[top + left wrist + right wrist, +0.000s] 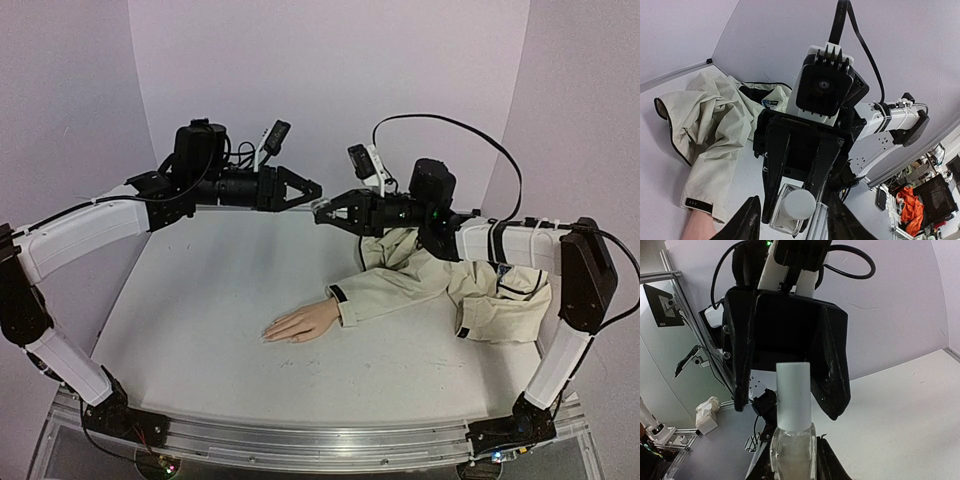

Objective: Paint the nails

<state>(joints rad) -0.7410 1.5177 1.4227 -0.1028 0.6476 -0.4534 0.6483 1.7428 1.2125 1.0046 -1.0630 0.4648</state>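
Right gripper (pixel 326 212): clamped on a small clear bottle (pixel 792 452), cap (pixel 793 394) pointing away from it at the left gripper (pixel 312 191). Left gripper: spread wide, its fingers (pixel 832 390) flanking the cap with daylight on both sides, no contact visible. Both sit raised in the air, nose to nose.

Step in hand, by my reading: unscrewing the cap to free the brush.
- Centre the cap between the left fingers before you close; it looks slightly off toward one side in the right wrist view.
- Close on the cap's straight wall, not its rim.
- Keep the right grip firm on the glass while you twist, and pull along the bottle's axis.

Materials: the bottle is glassy, thick-walled and likely slippery. The cap is a matt white plain cylinder, which should grip better.

Below the grippers and toward you, the mannequin hand (pixel 302 324) lies flat on the white table (pixel 190 300), pale and smooth, coming out of a rumpled beige sleeve (pixel 390 285). The nails (pixel 268 335) sit at its fingertips, on the left gripper's side, too small to tell whether they are painted.
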